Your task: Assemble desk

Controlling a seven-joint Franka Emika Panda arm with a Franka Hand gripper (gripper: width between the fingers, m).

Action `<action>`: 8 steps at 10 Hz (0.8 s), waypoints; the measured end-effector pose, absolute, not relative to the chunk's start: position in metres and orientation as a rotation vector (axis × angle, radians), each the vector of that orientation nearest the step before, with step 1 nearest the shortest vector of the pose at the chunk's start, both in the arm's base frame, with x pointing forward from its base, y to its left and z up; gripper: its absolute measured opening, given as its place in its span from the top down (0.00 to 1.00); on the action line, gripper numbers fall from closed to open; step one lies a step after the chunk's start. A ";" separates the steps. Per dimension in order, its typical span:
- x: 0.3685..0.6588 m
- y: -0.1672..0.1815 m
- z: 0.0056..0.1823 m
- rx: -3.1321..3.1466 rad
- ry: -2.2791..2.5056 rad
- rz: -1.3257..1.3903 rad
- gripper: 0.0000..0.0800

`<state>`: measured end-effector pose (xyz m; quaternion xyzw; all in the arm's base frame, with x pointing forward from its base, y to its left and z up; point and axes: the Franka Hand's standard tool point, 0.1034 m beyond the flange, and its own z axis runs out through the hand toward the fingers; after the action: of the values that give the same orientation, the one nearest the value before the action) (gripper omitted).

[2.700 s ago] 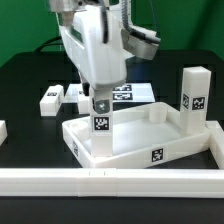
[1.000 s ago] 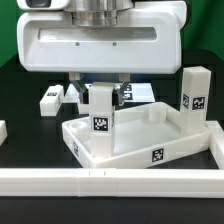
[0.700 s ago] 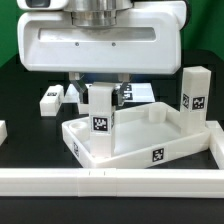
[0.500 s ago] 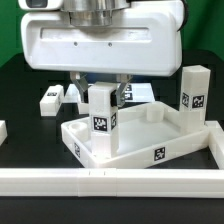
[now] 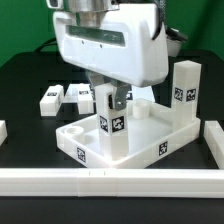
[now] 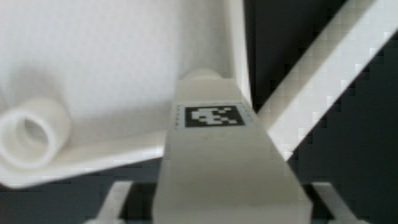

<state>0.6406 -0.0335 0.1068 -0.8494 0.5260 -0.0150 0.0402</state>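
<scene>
**Second leg going in, two legs left to fit**

Exterior view: the gripper (image 5: pixel 110 100) is closed on the held leg (image 5: pixel 113 135), its fingers pressed against two opposite sides near the leg's upper end. The leg stands upright inside the desk top (image 5: pixel 145 153), at the tray's corner nearest 6 o'clock. The desk top lies on the black worktop (image 5: pixel 25 80), just behind the white border rail (image 5: pixel 110 182). A second leg (image 5: pixel 183 95) stands upright at the tray's 3 o'clock corner; whether it is fully seated cannot be told. Two loose legs (image 5: pixel 53 100) lie flat on the worktop toward 10 o'clock, well apart from the tray. By my reading the work is near its midpoint: one leg up, one in hand, two to fetch.

Wrist view: the held leg (image 6: pixel 222 170) runs away from the camera into the desk top (image 6: pixel 107 50). A round socket (image 6: pixel 25 130) shows on the tray floor to one side.

No brand or readable writing appears. The only markings are black-and-white square tags on the legs, the tray's rim and the white sheet behind the tray.
</scene>
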 end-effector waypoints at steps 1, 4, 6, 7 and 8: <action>0.642 -0.030 0.107 -2.521 1.733 -0.041 0.64; 0.642 -0.026 0.107 -2.444 1.838 -0.035 0.54; 0.642 -0.024 0.107 -2.525 1.727 -0.038 0.37; 0.642 -0.022 0.106 -2.576 1.654 -0.041 0.22; 0.642 -0.019 0.106 -2.642 1.549 -0.045 0.22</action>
<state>0.6419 -0.0186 0.1062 -0.8619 0.5053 -0.0147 0.0396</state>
